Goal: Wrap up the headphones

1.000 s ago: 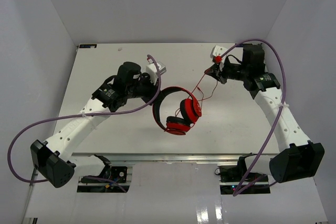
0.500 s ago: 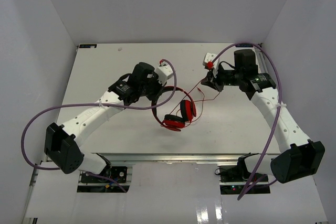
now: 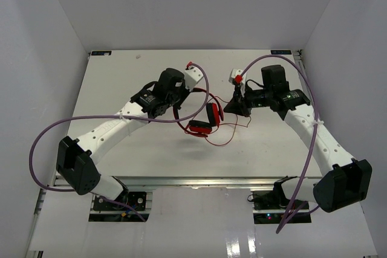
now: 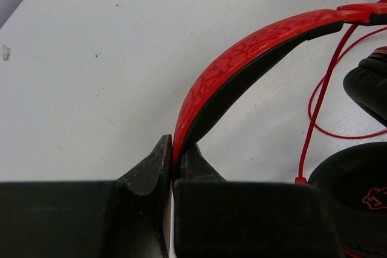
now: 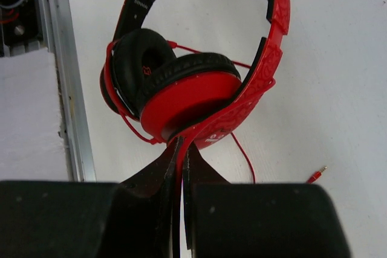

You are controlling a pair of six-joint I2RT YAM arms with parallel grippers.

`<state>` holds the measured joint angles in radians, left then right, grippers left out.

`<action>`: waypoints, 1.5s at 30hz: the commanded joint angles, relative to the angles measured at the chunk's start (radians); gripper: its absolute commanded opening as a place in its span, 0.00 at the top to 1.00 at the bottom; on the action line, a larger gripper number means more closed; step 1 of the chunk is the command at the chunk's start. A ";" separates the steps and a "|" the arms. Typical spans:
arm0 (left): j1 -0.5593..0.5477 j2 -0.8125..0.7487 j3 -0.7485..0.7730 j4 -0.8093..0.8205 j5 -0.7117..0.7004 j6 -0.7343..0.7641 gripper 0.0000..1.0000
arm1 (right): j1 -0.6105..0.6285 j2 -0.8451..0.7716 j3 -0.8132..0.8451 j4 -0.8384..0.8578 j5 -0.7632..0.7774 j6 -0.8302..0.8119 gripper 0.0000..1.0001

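Headphones (image 5: 196,98) — white headband lettering too small to read.

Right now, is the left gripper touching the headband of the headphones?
Touching. The left wrist view shows the left gripper pinched shut on the headphones at the red headband, with no gap on either side.

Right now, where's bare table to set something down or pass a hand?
Free: far-left table corner behind the left arm; near-right patch between the cord loop and the right arm. Crowded: centre, where left fingers and right fingers pinch the headphones.
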<state>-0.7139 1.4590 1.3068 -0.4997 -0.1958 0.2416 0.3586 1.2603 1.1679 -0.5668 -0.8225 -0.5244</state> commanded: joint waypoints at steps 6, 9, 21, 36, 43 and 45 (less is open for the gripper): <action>-0.068 -0.054 -0.102 0.192 -0.189 -0.128 1.00 | -0.045 0.017 -0.040 0.234 -0.215 0.362 0.92; -0.076 -0.046 -0.107 0.218 -0.214 -0.182 1.00 | -0.044 0.005 -0.071 0.281 -0.242 0.439 0.92; -0.079 -0.029 -0.106 0.280 -0.171 -0.373 1.00 | -0.049 -0.010 -0.191 0.468 -0.310 0.627 0.92; -0.089 0.050 -0.067 0.323 -0.277 -0.685 1.00 | -0.069 -0.021 -0.233 0.570 -0.277 0.747 0.88; -0.114 0.067 -0.083 0.358 -0.289 -0.727 1.00 | -0.085 -0.009 -0.221 0.545 -0.239 0.739 0.85; -0.129 0.069 -0.094 0.370 -0.300 -0.731 1.00 | -0.093 -0.005 -0.211 0.532 -0.233 0.739 0.81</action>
<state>-0.8154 1.5408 1.1893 -0.2323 -0.4615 -0.4219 0.2813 1.2690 0.9344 -0.0283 -1.0656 0.2095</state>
